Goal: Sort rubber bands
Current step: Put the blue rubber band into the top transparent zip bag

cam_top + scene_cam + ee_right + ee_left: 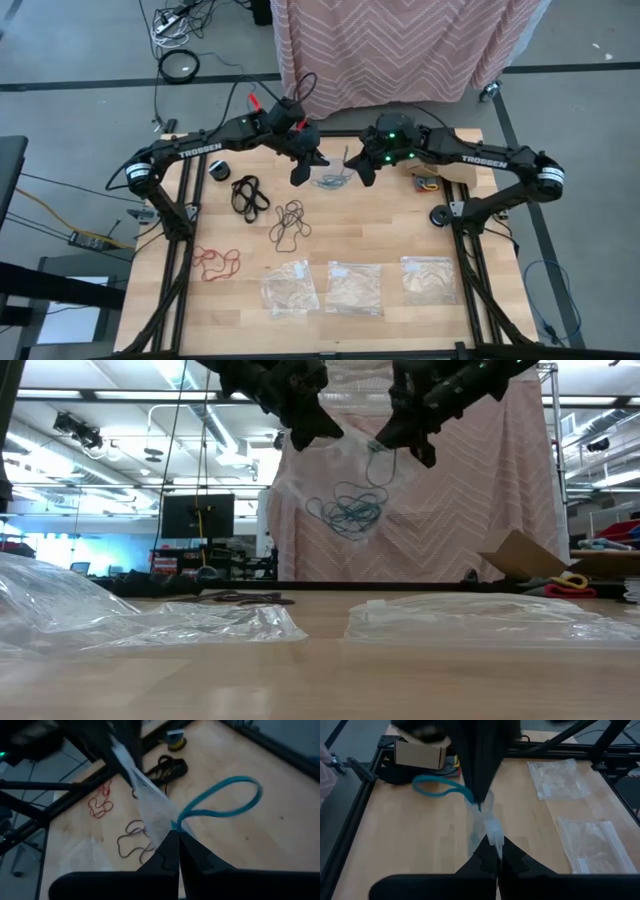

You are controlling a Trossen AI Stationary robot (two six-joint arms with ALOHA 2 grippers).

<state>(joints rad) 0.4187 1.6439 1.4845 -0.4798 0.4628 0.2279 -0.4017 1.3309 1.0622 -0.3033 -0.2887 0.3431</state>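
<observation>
The teal-blue rubber bands [347, 512] are thin tangled loops inside a clear bag [340, 480]; the bag hangs in the air above the desk [380, 235], between the left end effector [301, 172] and the right end effector [366, 172]; each is pressed together, the left pinching one edge of the bag, the right pinching the teal bands; white letters on both arms read TROSSEN.

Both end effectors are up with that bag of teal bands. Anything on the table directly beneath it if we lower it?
Nothing visible. The held bag with the teal bands hangs between the left end effector and right end effector over bare wood.
</observation>
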